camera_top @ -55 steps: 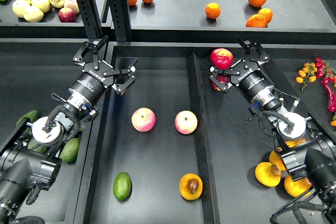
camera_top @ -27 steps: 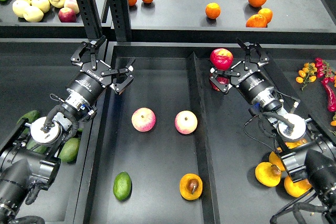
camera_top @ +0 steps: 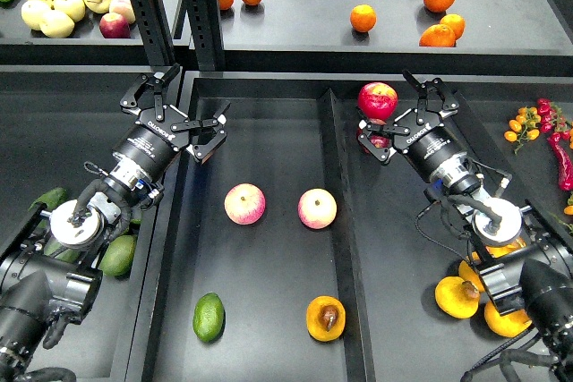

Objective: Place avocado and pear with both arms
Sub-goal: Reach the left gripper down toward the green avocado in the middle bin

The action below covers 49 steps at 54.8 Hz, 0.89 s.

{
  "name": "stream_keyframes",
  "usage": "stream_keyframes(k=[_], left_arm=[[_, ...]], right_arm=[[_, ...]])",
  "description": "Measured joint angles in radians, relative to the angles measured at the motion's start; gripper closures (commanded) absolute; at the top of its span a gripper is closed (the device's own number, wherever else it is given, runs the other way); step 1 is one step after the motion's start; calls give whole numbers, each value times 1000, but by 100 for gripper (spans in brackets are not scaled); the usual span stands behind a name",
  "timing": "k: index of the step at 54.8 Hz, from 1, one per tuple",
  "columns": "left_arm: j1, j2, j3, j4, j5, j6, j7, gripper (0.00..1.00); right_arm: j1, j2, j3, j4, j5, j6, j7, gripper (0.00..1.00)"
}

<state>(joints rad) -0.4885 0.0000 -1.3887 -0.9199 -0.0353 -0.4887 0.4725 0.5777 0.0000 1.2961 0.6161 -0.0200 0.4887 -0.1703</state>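
Note:
The avocado (camera_top: 209,317), bright green and egg-shaped, lies near the front of the middle tray (camera_top: 269,114). The pear (camera_top: 326,318), orange-yellow with a dark pit, lies to its right by the tray's divider. My left gripper (camera_top: 193,96) is open and empty over the tray's far left corner, far from both fruits. My right gripper (camera_top: 387,106) is open at the far end of the right tray. A red apple (camera_top: 377,96) shows between its fingers; I cannot tell if they touch.
Two pink-yellow apples (camera_top: 244,203) (camera_top: 317,208) lie mid-tray. A second red apple (camera_top: 376,140) lies under the right gripper. Dark avocados (camera_top: 117,255) lie left, more pears (camera_top: 457,297) right front, chillies (camera_top: 560,149) far right. The back shelf holds oranges (camera_top: 363,18) and yellow apples (camera_top: 54,8).
My left gripper has barely moved. My right gripper has shifted slightly down. The fruits have not moved.

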Motion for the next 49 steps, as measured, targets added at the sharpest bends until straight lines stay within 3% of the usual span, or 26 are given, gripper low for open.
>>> stream_keyframes(k=[12, 32, 49], left_arm=[[-79, 39, 150, -15, -15, 0, 16, 4], [-303, 368, 712, -119, -120, 0, 16, 5], [-490, 503, 1117, -298, -111, 0, 16, 5]], right_arm=[[2, 0, 28, 0, 0, 0, 0, 0], [8, 0, 46, -4, -1, 0, -5, 0], [8, 0, 60, -13, -2, 0, -5, 0]])
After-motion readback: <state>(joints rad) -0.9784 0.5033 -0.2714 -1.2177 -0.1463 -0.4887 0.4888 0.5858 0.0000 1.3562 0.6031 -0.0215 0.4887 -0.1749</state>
